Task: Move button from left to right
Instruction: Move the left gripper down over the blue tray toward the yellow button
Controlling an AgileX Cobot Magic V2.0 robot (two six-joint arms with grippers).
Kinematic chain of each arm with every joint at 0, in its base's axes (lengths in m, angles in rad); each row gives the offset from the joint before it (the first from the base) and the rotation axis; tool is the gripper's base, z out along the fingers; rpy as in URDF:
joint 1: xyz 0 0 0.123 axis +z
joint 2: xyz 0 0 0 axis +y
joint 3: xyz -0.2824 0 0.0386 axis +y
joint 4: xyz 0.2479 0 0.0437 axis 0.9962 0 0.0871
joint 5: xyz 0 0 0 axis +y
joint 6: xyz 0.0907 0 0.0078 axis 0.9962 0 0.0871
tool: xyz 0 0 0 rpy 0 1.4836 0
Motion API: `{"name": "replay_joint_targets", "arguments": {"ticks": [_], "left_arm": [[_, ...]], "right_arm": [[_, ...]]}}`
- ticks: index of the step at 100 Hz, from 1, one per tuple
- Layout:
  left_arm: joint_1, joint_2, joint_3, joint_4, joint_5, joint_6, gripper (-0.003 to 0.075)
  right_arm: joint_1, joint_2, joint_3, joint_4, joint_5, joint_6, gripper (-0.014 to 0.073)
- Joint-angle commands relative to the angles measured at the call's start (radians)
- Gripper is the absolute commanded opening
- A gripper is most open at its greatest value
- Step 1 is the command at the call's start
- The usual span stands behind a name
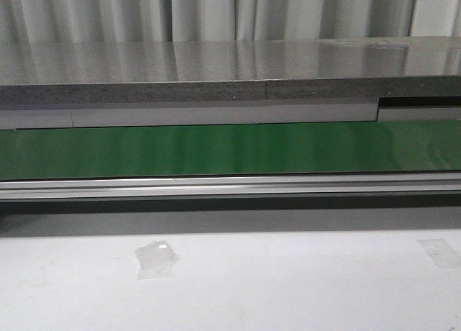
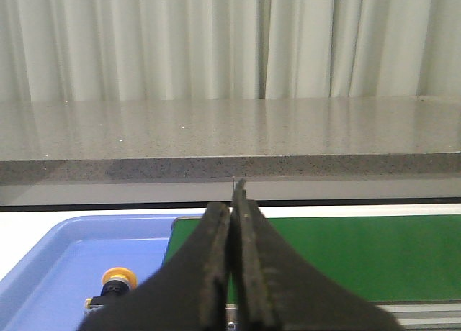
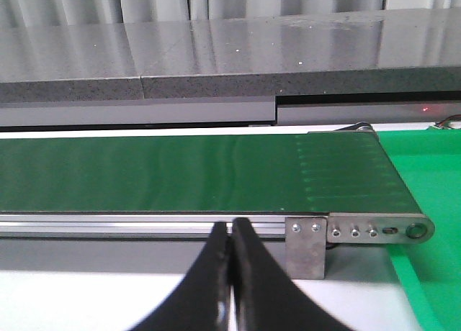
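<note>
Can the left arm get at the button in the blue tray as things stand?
Probably yes. The button sits uncovered in the blue tray, just beside the left gripper, with nothing between them. The fingers are shut, so they would need to open first.

We see a green belt [image 1: 230, 150] running across the table, its metal rail [image 1: 230, 186] along the near edge. Behind it sits a grey speckled counter [image 1: 216, 72] backed by pale curtains [image 1: 202, 11]. 2 tape patches [image 1: 157, 259] lie on the white table [image 1: 288, 288]. A blue tray [image 2: 65, 252] sits at one belt end, a green mat [image 3: 432, 201] at the other.

Each gripper [image 2: 232, 273] [image 3: 230, 288] has matte black, wedge-shaped, tapering fingers.
</note>
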Motion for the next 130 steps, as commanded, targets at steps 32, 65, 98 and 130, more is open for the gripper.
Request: {"name": "replay_joint_targets", "arguments": {"ticks": [32,65,98,130], "left_arm": [[-0.007,-0.034,0.047,0.001,-0.081,-0.012,-0.0020],[-0.007,-0.020,-0.045,-0.027,0.060,-0.012,-0.0020],[-0.007,0.206,-0.315,-0.092,0.180,-0.012,-0.0020],[-0.007,0.555,-0.744,0.016,0.620,-0.012,-0.0020]], "right_arm": [[0.002,-0.018,-0.015,-0.010,-0.084,-0.005,-0.0072],[0.002,-0.018,-0.015,-0.010,-0.084,-0.005,-0.0072],[0.002,-0.018,-0.015,-0.010,-0.084,-0.005,-0.0072],[0.002,-0.018,-0.015,-0.010,-0.084,-0.005,-0.0072]]}}
